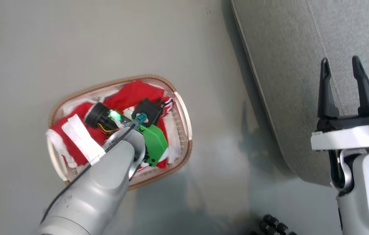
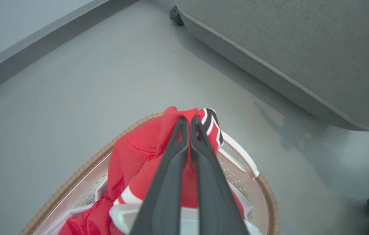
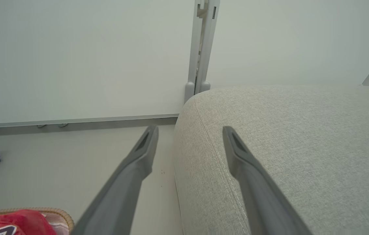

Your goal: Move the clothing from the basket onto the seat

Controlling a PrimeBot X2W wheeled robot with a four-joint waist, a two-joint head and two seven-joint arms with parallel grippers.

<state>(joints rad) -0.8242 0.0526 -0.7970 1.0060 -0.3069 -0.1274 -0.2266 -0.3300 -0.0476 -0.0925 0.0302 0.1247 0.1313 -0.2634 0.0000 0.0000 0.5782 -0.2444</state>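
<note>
Left wrist view: left gripper (image 2: 189,123) pinches clothing (image 2: 138,153) in the basket (image 2: 270,204); seat (image 2: 301,49) lies to its right, by the wide-open right gripper (image 1: 340,62)

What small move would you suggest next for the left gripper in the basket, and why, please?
Probably lift the left gripper straight up: its dark fingers are shut on a fold of the red-and-white sports jersey, which lies in the oval cream plastic basket. The large grey fabric seat waits to its right.
</note>
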